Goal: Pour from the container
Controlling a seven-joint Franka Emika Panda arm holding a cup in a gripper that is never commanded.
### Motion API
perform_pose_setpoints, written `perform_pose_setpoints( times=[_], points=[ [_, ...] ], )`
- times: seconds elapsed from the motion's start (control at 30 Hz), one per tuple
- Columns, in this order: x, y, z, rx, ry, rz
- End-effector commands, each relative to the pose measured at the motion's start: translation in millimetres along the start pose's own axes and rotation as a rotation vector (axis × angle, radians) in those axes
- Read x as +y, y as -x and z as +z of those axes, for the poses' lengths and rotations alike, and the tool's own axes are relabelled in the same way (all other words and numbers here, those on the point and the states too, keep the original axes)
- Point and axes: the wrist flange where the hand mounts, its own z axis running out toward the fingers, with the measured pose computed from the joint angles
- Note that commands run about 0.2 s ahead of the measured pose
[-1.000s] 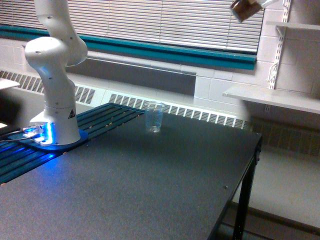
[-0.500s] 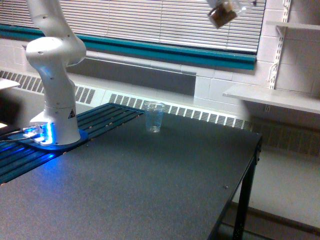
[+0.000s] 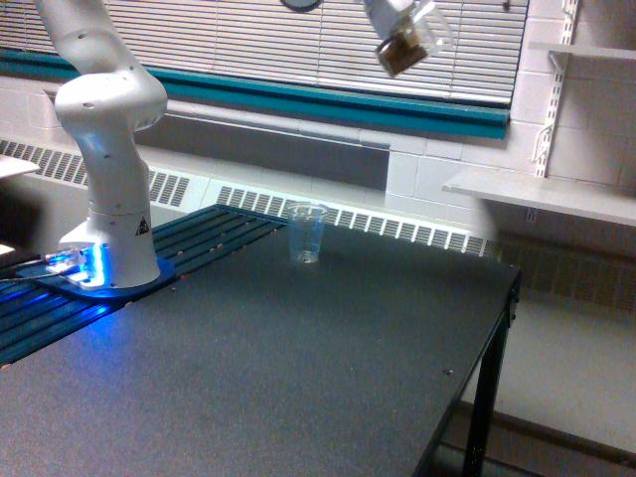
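Container (image 3: 407,47) moved left, high above tumbler (image 3: 307,233), table (image 3: 298,368).

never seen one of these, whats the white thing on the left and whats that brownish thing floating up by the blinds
The white thing is the base and lower part of a robot arm, bolted down at the edge of a dark table, with blue lights glowing at its foot. The arm reaches up out of the picture and comes back in at the top, where its gripper holds a small clear cup with something brown inside, tilted, high above the table. So it is held, not floating. On the table stands one empty taller clear tumbler, upright. The pictures are taken by a camera off the arm, looking across the table toward the blinds.
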Motion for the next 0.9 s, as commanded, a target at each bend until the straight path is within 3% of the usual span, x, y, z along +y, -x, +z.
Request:
perform_pose_setpoints(
  times=[0.03,0.37,0.9],
  points=[
    [-11,34,-5.1,-0.019,0.003,0.037],
    [-23,87,4.3,-0.032,0.058,0.031],
    [-65,136,6.7,-0.04,0.103,0.116]
  ],
)
